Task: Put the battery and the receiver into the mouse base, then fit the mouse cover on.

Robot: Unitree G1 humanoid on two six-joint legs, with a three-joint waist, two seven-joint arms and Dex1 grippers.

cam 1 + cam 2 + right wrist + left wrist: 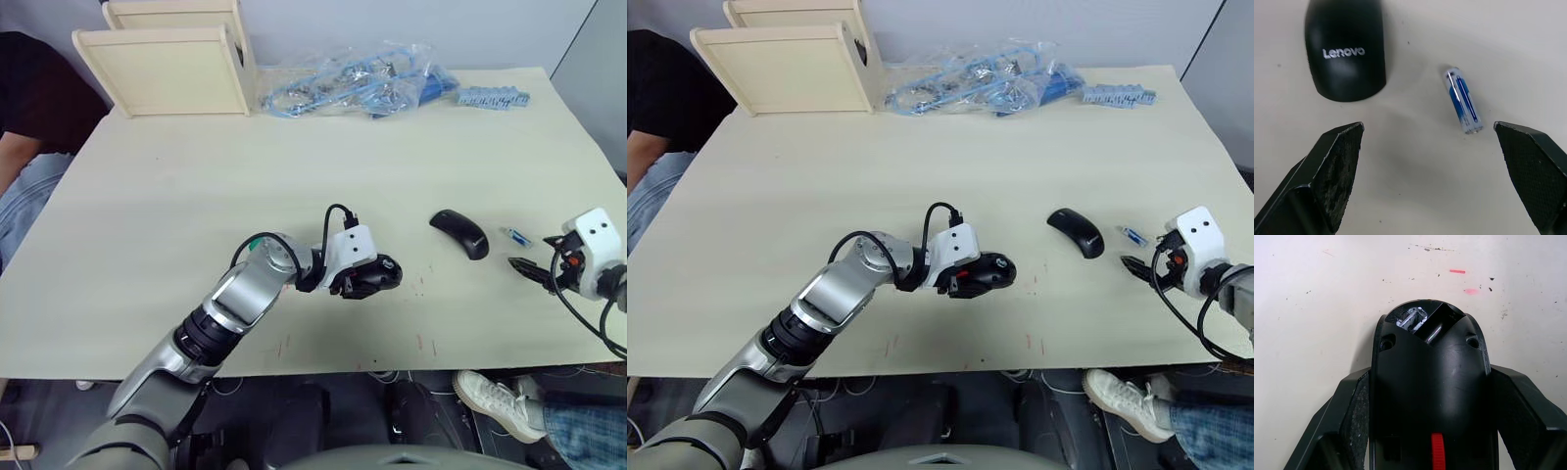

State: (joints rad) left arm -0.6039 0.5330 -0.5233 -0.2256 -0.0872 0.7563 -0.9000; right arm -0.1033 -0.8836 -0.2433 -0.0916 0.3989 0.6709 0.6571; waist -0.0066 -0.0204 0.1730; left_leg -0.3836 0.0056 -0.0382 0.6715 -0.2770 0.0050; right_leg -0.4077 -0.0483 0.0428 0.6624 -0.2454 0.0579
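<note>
While the mouse base (pixel 1430 396) is clamped between the left gripper's (pixel 370 278) fingers near the table's (pixel 196 215) front edge, the right gripper (pixel 1432 171) is spread wide near the right edge. Just beyond it the battery (pixel 1463 100) is seen lying flat, with the mouse cover (pixel 1345 49) beside it.

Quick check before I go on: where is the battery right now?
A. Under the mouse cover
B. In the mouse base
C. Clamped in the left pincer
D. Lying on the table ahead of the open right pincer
D: the battery lies loose on the table beyond the open right pincer, beside the mouse cover.
</note>
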